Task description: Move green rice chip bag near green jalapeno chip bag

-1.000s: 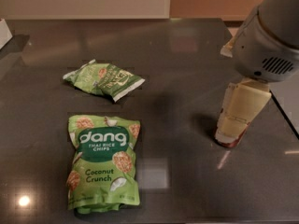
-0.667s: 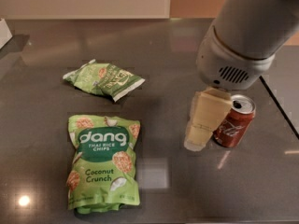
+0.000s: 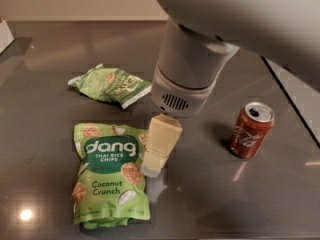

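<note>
Camera view looked down on my dark, shiny desk (image 3: 225,204). Closest to the front, on the left, lay the green rice chip bag (image 3: 111,171). It was big and bright green, and it lay flat with its top end pointing away. It had the white word "dang" on a dark green oval and "Coconut Crunch" lower down, with round chip pictures around them. A small spot of light shone on the desk near its bottom left corner.

My claw (image 3: 153,168) was right at the bag's right edge, about halfway up the bag. It was pale cream and pointed down at the desk, leaning a little to the left. Its tip was over the bag's edge or touching it; I could not tell which. I also could not tell if my claw was spread or pressed together.

Above the claw was my fat grey wrist (image 3: 187,79) with a small vent in it.

To the right, well apart from the claw, a red soda can (image 3: 251,130) stood upright with its silver top showing.

Farther back on the left lay the green jalapeno chip bag (image 3: 111,85). It was smaller, flat and a bit crinkled, with white ends. Bare desk lay between it and the rice bag. At the far left edge sat a white thing (image 3: 4,34); I could not tell what it was.
</note>
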You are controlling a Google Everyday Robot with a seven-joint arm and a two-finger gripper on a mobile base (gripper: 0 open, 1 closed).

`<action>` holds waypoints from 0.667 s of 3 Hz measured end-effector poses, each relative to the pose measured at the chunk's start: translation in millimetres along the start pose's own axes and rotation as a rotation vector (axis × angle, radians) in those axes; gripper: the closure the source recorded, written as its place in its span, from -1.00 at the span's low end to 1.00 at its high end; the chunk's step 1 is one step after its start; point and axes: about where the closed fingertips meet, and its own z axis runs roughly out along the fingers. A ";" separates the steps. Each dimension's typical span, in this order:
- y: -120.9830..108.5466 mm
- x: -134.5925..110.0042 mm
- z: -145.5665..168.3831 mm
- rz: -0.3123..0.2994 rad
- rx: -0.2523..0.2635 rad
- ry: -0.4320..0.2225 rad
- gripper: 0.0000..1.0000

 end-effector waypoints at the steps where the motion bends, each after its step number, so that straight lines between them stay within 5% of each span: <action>1: 16.8 -22.7 30.9 0.023 -0.086 0.016 -1.00; 2: 21.6 -37.8 50.1 0.116 -0.114 0.015 -1.00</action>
